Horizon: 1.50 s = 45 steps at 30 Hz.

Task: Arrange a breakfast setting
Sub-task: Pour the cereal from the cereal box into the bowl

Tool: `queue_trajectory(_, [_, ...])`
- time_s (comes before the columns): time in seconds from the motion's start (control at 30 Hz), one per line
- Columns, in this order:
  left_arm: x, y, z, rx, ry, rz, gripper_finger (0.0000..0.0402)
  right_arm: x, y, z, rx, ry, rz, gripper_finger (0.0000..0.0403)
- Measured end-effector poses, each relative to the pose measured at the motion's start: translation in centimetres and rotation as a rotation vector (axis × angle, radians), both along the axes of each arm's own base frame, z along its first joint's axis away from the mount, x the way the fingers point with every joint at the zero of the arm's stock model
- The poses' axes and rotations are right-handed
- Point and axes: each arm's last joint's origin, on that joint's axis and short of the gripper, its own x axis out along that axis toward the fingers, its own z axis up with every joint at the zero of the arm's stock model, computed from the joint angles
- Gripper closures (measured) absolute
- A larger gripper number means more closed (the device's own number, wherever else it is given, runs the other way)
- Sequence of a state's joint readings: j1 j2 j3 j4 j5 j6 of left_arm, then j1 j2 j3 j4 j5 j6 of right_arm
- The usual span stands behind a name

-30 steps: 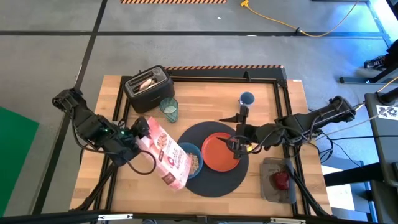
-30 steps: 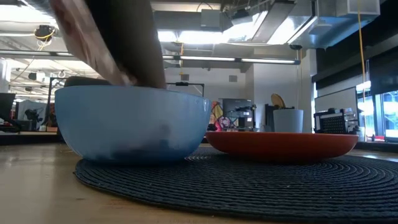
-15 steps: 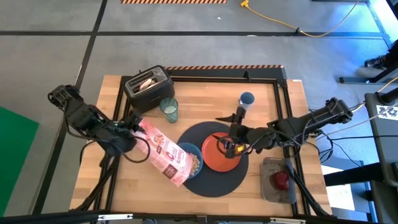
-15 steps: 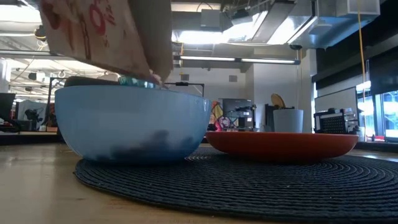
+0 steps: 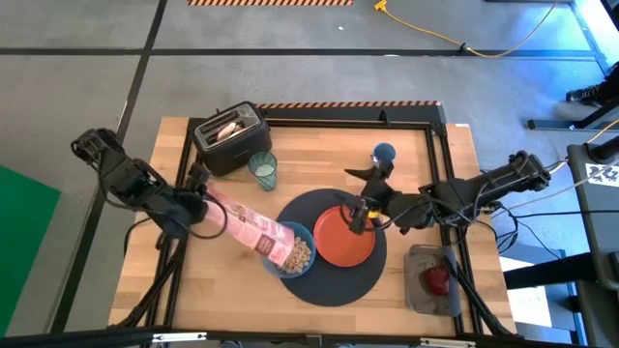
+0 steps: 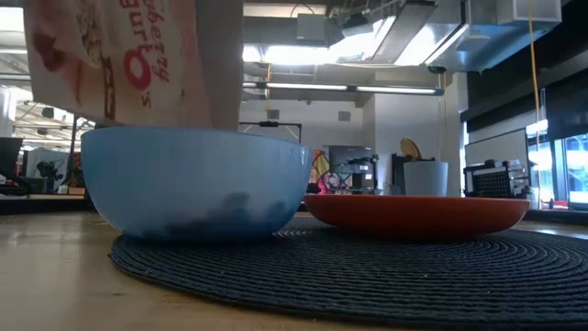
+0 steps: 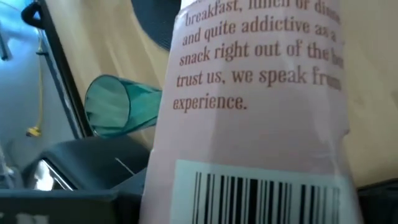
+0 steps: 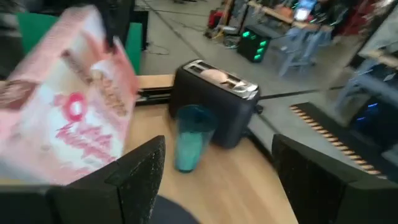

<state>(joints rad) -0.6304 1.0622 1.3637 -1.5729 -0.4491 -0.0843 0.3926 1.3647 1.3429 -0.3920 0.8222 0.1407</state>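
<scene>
My left gripper [image 5: 198, 205] is shut on a pink cereal bag [image 5: 251, 230], which slants down toward the blue bowl [image 5: 308, 263]. The bowl holds cereal and stands on the round dark-grey mat [image 5: 334, 285]. The bag's lower end hangs over the bowl's left part in the low view [image 6: 129, 55]. The orange plate [image 5: 340, 242] lies on the mat beside the bowl. My right gripper [image 5: 360, 215] hovers open and empty over the plate's far edge. The pale-green glass [image 5: 263, 170] stands near the toaster [image 5: 232, 137], which holds toast [image 8: 217, 76]. A red apple [image 5: 437, 280] lies at the near right. No spoon shows. My left gripper holds the cereal bag by its left, upper end [image 5: 215, 207], the end with the barcode [image 7: 261, 193]. The bag hides the fingers in the wrist view. The bag is lifted clear of the table and tilted, with its other end over the bowl.
A blue cup [image 5: 384, 153] stands behind the right gripper. The apple lies on a grey tray [image 5: 426, 263] at the table's near right corner. A black frame rail [image 5: 348, 118] runs along the far edge. Bare wood shows at the near left.
My left gripper has drawn back a little toward the table's left and far edges and has turned the bag. The bag's lower end has swung from beyond the bowl's near left side to over the bowl. My right gripper has shifted slightly toward the far edge.
</scene>
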Motion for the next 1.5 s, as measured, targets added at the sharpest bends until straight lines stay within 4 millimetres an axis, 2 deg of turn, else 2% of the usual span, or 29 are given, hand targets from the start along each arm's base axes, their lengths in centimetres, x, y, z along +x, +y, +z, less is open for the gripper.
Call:
queue_trajectory(0.23, [-2.2, 1.6, 1.0, -0.115, -0.101, 0.093, 0.0231, 0.3, -1.5, -0.8, 0.073, 0.062, -0.006, 0.0118])
queue_trajectory(0.4, [-3.6, 2.6, 1.5, -0.205, -0.161, 0.176, 0.0231, -0.1, -2.1, -0.5, 0.042, 0.064, -0.051, 0.0118])
queue_trajectory(0.53, [-4.6, 3.5, 1.9, -0.258, -0.238, 0.226, 0.0231, -1.3, -2.5, 0.4, 0.031, 0.040, -0.072, 0.0118])
queue_trajectory(0.67, [-5.4, 4.3, 2.8, -0.321, -0.398, 0.280, 0.0231, -2.1, -2.7, 0.6, 0.022, 0.066, -0.074, 0.0118])
queue_trajectory(0.83, [-6.2, 5.2, 3.7, -0.390, -0.641, 0.359, 0.0231, -4.4, -3.8, -0.1, -0.010, 0.155, -0.227, 0.0118])
queue_trajectory(0.97, [-6.3, 5.6, 2.6, -0.398, -0.763, 0.407, 0.0231, -5.8, -4.3, -1.3, 0.035, 0.125, -0.239, 0.0118])
queue_trajectory(1.13, [-5.2, 5.0, 0.4, -0.429, -0.934, 0.405, 0.0231, -6.8, -4.3, -3.8, 0.148, 0.034, -0.115, 0.0118])
queue_trajectory(1.27, [-3.9, 4.0, -0.4, -0.450, -1.119, 0.327, 0.0231, -6.3, -3.9, -5.9, 0.204, -0.153, 0.097, 0.0118])
queue_trajectory(1.4, [-2.9, 3.2, -1.5, -0.420, -1.265, 0.222, 0.0231, -5.7, -4.1, -6.7, 0.183, -0.407, 0.275, 0.0118])
queue_trajectory(1.5, [-2.3, 2.8, -2.5, -0.426, -1.356, 0.167, 0.0231, -5.2, -4.9, -6.8, 0.155, -0.566, 0.359, 0.0118])
